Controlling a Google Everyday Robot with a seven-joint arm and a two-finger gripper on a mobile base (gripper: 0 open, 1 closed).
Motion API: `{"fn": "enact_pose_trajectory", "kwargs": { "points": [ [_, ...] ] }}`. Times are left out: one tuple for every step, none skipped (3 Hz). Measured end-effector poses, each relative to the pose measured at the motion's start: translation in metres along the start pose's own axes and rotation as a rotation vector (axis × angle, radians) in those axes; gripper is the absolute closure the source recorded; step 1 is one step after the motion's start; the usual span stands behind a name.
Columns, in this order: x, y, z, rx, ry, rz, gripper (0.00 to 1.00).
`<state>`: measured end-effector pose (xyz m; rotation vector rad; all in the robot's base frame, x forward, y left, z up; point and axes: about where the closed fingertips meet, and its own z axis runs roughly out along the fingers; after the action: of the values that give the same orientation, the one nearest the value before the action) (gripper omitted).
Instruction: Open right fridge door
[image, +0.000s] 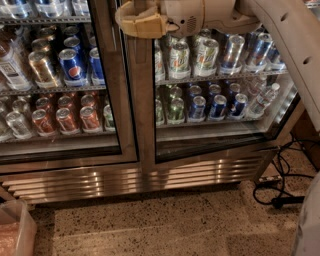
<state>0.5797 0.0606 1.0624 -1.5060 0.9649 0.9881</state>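
Observation:
The right fridge door is a steel-framed glass door with green, silver and blue cans behind its pane. Its lower edge slants up to the right over a dark gap, so it looks slightly ajar. My gripper, tan-coloured, sits at the top of the view against the door's left steel frame, close to the seam with the left door. The door's handle is hidden behind the gripper or lies above the view. My white arm reaches in from the upper right.
Behind the left door stand Pepsi and orange cans. A steel vent grille runs along the fridge's foot. Black cables lie on the speckled floor at the right. A clear plastic bin sits at the lower left. My base fills the lower right corner.

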Motion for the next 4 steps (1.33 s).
{"fn": "enact_pose_trajectory", "kwargs": {
  "points": [
    [-0.002,0.0,0.001,-0.004,0.006,0.001,1.0],
    [-0.005,0.006,0.002,-0.003,0.009,0.01,1.0],
    [-0.005,0.007,-0.001,-0.003,0.009,0.01,1.0],
    [-0.009,0.016,-0.002,-0.002,0.013,0.021,1.0]
  ]
}}
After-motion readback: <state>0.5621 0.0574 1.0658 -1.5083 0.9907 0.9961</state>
